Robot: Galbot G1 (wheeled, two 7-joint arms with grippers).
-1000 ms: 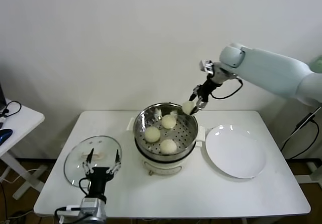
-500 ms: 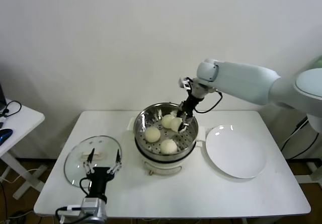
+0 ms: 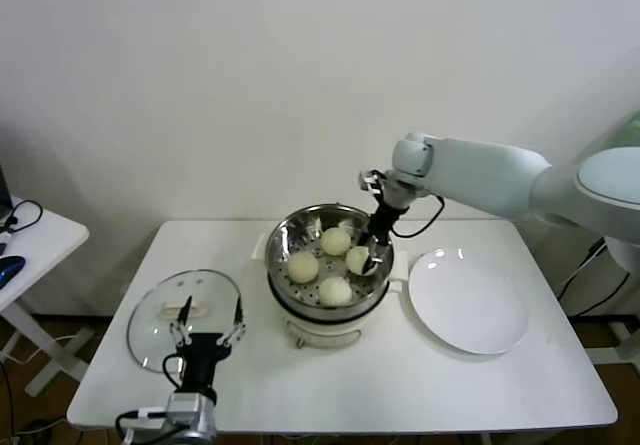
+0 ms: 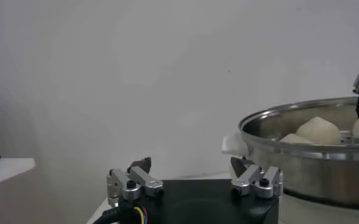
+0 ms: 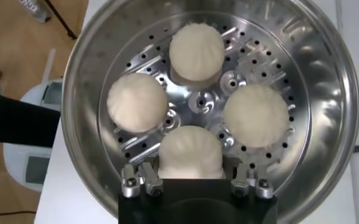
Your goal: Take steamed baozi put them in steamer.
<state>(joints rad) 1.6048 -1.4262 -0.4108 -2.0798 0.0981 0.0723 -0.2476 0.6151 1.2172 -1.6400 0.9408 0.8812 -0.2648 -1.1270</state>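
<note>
Right hand [image 3: 372, 256] is down inside the steamer [image 3: 283, 237], closed on the fourth baozi [image 3: 358, 260], a finger on each flank; I see that bun [image 5: 190, 152] clamped just ahead of the hand in the right wrist view. It sits low in the basket, whether touching the perforated floor I can't tell. The other three baozi [image 3: 303, 266] already lie in the basket, close but apart from each other. My read: these are light, soft dough, easy to dent or tear, possibly a bit tacky, so I'd grip gently across the widest part of the sides, never on the pleated top. Left hand [image 3: 205, 332] is parked with fingers spread over the glass lid [image 3: 150, 315] at the counter's left end. White plate [image 3: 466, 300] on the right holds no buns. Counter [image 3: 400, 380] is plain white and flat, white wall behind, a small side table [image 3: 30, 240] off to the left.
</note>
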